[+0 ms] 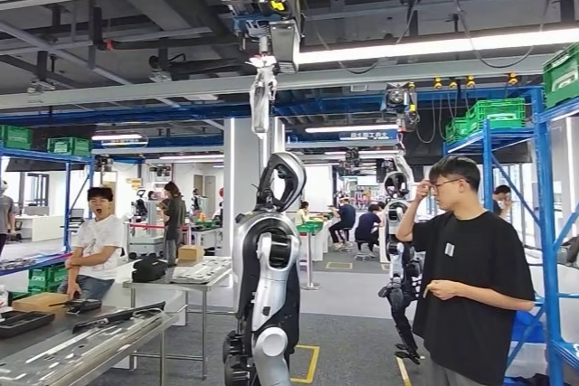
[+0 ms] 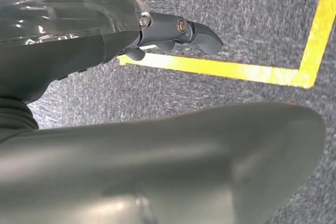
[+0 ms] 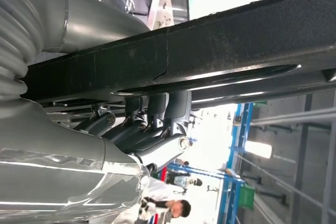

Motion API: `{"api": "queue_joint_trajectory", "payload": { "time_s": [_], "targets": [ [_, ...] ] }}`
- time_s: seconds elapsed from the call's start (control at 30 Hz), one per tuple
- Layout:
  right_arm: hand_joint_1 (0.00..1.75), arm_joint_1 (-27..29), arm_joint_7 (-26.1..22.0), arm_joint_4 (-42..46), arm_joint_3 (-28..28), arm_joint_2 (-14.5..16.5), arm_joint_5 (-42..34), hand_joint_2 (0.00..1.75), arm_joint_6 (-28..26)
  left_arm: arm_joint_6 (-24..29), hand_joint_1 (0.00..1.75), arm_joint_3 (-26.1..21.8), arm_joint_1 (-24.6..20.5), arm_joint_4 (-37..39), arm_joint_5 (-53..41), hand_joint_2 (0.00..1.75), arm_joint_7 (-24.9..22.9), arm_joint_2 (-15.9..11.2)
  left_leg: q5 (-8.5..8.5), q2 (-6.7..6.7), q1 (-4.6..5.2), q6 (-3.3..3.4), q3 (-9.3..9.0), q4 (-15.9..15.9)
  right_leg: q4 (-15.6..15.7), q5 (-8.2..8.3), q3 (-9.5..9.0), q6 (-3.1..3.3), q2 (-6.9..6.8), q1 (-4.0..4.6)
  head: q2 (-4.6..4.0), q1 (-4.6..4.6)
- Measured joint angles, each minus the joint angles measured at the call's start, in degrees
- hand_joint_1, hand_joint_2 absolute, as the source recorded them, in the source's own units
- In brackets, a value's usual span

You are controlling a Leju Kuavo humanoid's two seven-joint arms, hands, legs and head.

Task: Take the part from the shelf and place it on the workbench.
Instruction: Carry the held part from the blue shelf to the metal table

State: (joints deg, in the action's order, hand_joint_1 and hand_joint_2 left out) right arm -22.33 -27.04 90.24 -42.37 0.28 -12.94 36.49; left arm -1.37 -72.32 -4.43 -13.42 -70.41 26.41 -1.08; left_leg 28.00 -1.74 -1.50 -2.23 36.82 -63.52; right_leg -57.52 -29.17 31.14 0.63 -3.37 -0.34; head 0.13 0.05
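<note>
The right hand grips a long black part, its dark fingers curled against the underside. The left hand hangs over grey floor, holding nothing, though I cannot tell its fingers' spread. The pickup looks done, I judge; the workbench, lower left in the head view, awaits the part.

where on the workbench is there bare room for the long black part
The workbench looks barest in the strip between the flat silver panel and the black tray, though glare blurs it. Its far left is crowded: black tray, cardboard box. The right hand grips the black part.
</note>
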Motion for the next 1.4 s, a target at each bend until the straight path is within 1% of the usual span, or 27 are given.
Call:
{"api": "queue_joint_trajectory", "payload": {
  "time_s": [0.07,0.13,0.2,0.23,0.3,0.33,0.37,0.4,0.43,0.53,0.6,0.67,0.73,0.8,0.83,0.87,0.9,0.93,1.0,1.07,1.1,1.17,1.2,1.27,1.3,1.37,1.4],
  "targets": [
    [1.75,0.07,0.03,0.53,-0.1,0.07,0.33,1.75,-0.2,-0.01,0.0,-0.04,-0.15,0.0,0.08,1.75,0.12,-0.03,-1.08,-1.53,0.33,0.63,-2.0,4.23,-0.27,-0.33,-0.02,-0.67,-0.76,0.31,0.0,-0.01],
    [1.75,0.15,0.05,0.84,-0.24,0.08,0.52,1.75,-0.35,-0.01,0.0,-0.08,-0.08,0.0,0.09,1.75,0.14,-0.03,-0.97,-0.92,0.59,1.67,-1.8,4.41,-0.24,-0.45,-0.15,-1.19,-1.57,0.36,0.0,-0.02],
    [1.75,0.22,0.04,1.09,-0.36,0.07,0.59,1.75,-0.46,0.0,0.0,-0.11,0.14,0.0,0.1,1.75,0.13,-0.04,-1.14,-0.02,0.61,2.43,-1.73,4.52,-0.93,-1.44,-0.1,-1.73,-0.79,0.06,0.0,-0.01],
    [1.75,0.24,0.03,1.25,-0.39,0.06,0.6,1.75,-0.5,0.01,0.0,-0.12,0.15,0.0,0.11,1.75,0.12,-0.05,-1.24,0.4,0.56,2.78,-1.73,4.59,-2.61,-2.76,0.53,-1.89,0.27,-0.06,0.0,-0.01],
    [1.75,0.39,-0.01,1.44,-0.4,0.0,0.62,1.75,-0.54,0.03,0.0,-0.13,0.02,0.0,0.11,1.75,0.07,-0.09,-1.33,1.37,0.61,3.29,-1.7,4.62,-9.28,-6.49,3.44,-1.9,2.39,-0.12,0.0,-0.01],
    [1.75,0.57,-0.04,1.47,-0.4,-0.05,0.62,1.75,-0.58,0.04,0.0,-0.13,-0.05,0.0,0.09,1.75,-0.05,-0.1,-1.36,1.96,0.75,3.46,-1.69,4.61,-13.27,-8.06,5.27,-1.8,2.79,-0.11,0.0,-0.01],
    [1.75,0.8,-0.1,1.47,-0.41,-0.11,0.63,1.75,-0.62,0.04,0.0,-0.13,-0.08,0.0,0.07,1.75,-0.18,-0.11,-1.37,2.59,0.91,3.56,-1.69,4.6,-16.02,-8.7,6.62,-1.67,2.96,-0.08,0.0,-0.01],
    [1.75,1.05,-0.21,1.5,-0.42,-0.18,0.66,1.75,-0.7,0.04,0.0,-0.13,-0.05,0.0,0.03,1.75,-0.32,-0.12,-1.4,3.25,1.07,3.63,-1.72,4.59,-16.81,-8.22,7.1,-1.48,3.07,-0.02,0.0,-0.01],
    [1.75,1.25,-0.37,1.55,-0.42,-0.26,0.7,1.75,-0.8,0.06,0.0,-0.13,-0.01,0.0,0.0,1.75,-0.46,-0.13,-1.41,3.91,1.19,3.65,-1.78,4.57,-15.18,-6.66,6.48,-1.2,3.27,0.09,0.0,-0.01],
    [1.75,1.63,-1.12,1.93,-0.43,-0.58,1.02,1.75,-1.06,0.08,0.0,-0.13,-0.01,0.0,-0.11,1.75,-0.67,-0.05,-1.48,5.76,1.32,3.55,-1.84,4.49,-4.41,-0.94,1.83,0.02,5.84,0.41,0.0,-0.01],
    [1.75,1.83,-1.56,2.18,-0.43,-0.9,1.33,1.75,-1.09,0.1,0.0,-0.13,0.0,0.0,-0.23,1.75,-0.7,0.02,-1.71,6.7,1.13,3.17,-1.42,4.46,-1.29,-0.13,0.64,0.35,6.93,0.56,0.0,-0.01],
    [1.75,1.99,-1.81,2.38,-0.43,-1.11,1.52,1.75,-1.1,0.14,0.0,-0.15,0.26,0.0,-0.35,1.75,-0.73,-0.02,-1.87,7.1,0.95,2.63,-1.05,4.48,-0.57,0.06,0.52,0.4,6.12,0.53,0.0,-0.01],
    [1.75,2.07,-1.94,2.59,-0.43,-1.18,1.55,1.75,-1.09,0.15,0.0,-0.17,0.42,0.0,-0.39,1.75,-0.76,-0.04,-0.62,5.55,1.04,2.12,-0.34,3.02,0.07,0.4,0.26,0.68,5.12,0.26,0.0,-0.01],
    [1.75,2.3,-1.98,2.66,-0.43,-1.33,1.55,1.75,-1.0,-0.01,0.0,-0.17,0.2,0.0,-0.39,1.75,-0.85,-0.05,2.59,3.49,0.96,1.56,2.12,-2.4,0.3,0.52,0.12,0.83,3.85,0.18,0.0,-0.01],
    [1.75,2.46,-1.98,2.61,-0.44,-1.43,1.55,1.75,-0.87,-0.19,0.0,-0.17,0.06,0.0,-0.39,1.75,-1.01,-0.03,4.2,3.04,0.77,1.25,3.82,-6.04,0.28,0.5,0.16,0.83,3.17,0.19,0.0,-0.01],
    [1.75,2.61,-1.98,2.5,-0.47,-1.52,1.55,1.75,-0.71,-0.39,0.0,-0.19,0.02,0.0,-0.38,1.75,-1.28,-0.01,5.06,2.78,0.53,0.97,5.07,-8.8,0.27,0.47,0.18,0.8,2.5,0.2,0.0,-0.01],
    [1.75,2.69,-2.0,2.39,-0.51,-1.57,1.54,1.75,-0.52,-0.59,0.0,-0.21,0.08,0.0,-0.38,1.75,-1.64,0.01,5.0,2.57,0.29,0.72,5.51,-9.92,0.24,0.41,0.2,0.74,1.9,0.2,0.0,-0.01],
    [1.75,2.72,-2.03,2.28,-0.56,-1.59,1.51,1.75,-0.33,-0.76,0.0,-0.27,0.17,0.0,-0.36,1.75,-1.99,0.03,3.9,2.31,0.04,0.5,4.82,-8.82,0.2,0.32,0.16,0.62,1.36,0.17,0.0,-0.01],
    [1.75,2.67,-2.08,2.17,-0.66,-1.57,1.37,1.75,-0.06,-0.97,0.0,-0.46,0.24,0.0,-0.31,1.75,-2.68,0.07,0.65,0.8,-0.17,0.17,1.15,-2.09,0.05,-0.02,-0.03,0.13,0.41,0.13,0.0,-0.01],
    [1.75,2.46,-2.08,2.11,-0.74,-1.5,1.04,1.75,0.19,-1.09,0.0,-0.65,0.02,0.0,-0.17,1.75,-3.46,0.15,-0.9,-0.82,0.12,0.61,-1.42,3.19,-0.27,-0.43,-0.09,-0.59,-0.46,0.39,0.0,-0.01],
    [1.75,2.33,-2.03,2.05,-0.81,-1.44,0.79,1.75,0.31,-1.17,0.0,-0.73,-0.06,0.0,-0.08,1.75,-3.85,0.2,-0.8,-1.15,0.35,1.02,-1.67,3.98,-0.34,-0.54,-0.12,-0.88,-0.9,0.55,0.0,-0.01],
    [1.75,2.03,-1.85,1.84,-0.98,-1.34,0.25,1.75,0.57,-1.41,0.0,-0.98,0.05,0.0,0.08,1.75,-4.52,0.22,-0.89,-0.34,0.58,1.91,-1.49,4.08,-0.34,-0.74,-0.28,-1.32,-1.68,0.54,0.0,-0.02],
    [1.75,1.83,-1.72,1.71,-1.09,-1.28,-0.04,1.75,0.67,-1.58,0.0,-1.12,0.22,0.0,0.1,1.75,-4.75,0.23,-0.94,0.08,0.61,2.22,-1.51,4.14,-0.62,-1.18,-0.29,-1.53,-1.31,0.38,0.0,-0.03],
    [1.75,1.37,-1.52,1.5,-1.25,-1.18,-0.54,1.75,0.82,-2.0,0.0,-1.37,0.34,0.0,0.12,1.75,-5.05,0.23,-1.07,0.87,0.57,2.89,-1.57,4.25,-3.77,-3.55,0.88,-1.84,0.72,0.1,0.0,-0.02],
    [1.75,1.2,-1.44,1.38,-1.32,-1.16,-0.73,1.75,0.89,-2.18,0.0,-1.45,0.29,0.0,0.12,1.75,-5.14,0.23,-1.1,1.32,0.62,3.15,-1.57,4.26,-7.18,-5.4,2.35,-1.84,1.94,0.04,0.0,-0.02],
    [1.75,1.1,-1.33,1.02,-1.43,-1.19,-0.98,1.75,1.02,-2.42,0.0,-1.54,0.15,0.0,0.11,1.75,-5.28,0.23,-1.12,2.42,0.88,3.51,-1.57,4.24,-14.92,-8.39,6.05,-1.64,2.86,0.1,0.0,-0.03],
    [1.75,1.1,-1.3,0.81,-1.5,-1.2,-1.09,1.75,1.09,-2.52,0.0,-1.56,0.17,0.0,0.09,1.75,-5.34,0.23,-1.12,3.03,1.05,3.59,-1.59,4.22,-16.97,-8.55,7.18,-1.45,3.0,0.17,0.0,-0.03]
  ]
}}
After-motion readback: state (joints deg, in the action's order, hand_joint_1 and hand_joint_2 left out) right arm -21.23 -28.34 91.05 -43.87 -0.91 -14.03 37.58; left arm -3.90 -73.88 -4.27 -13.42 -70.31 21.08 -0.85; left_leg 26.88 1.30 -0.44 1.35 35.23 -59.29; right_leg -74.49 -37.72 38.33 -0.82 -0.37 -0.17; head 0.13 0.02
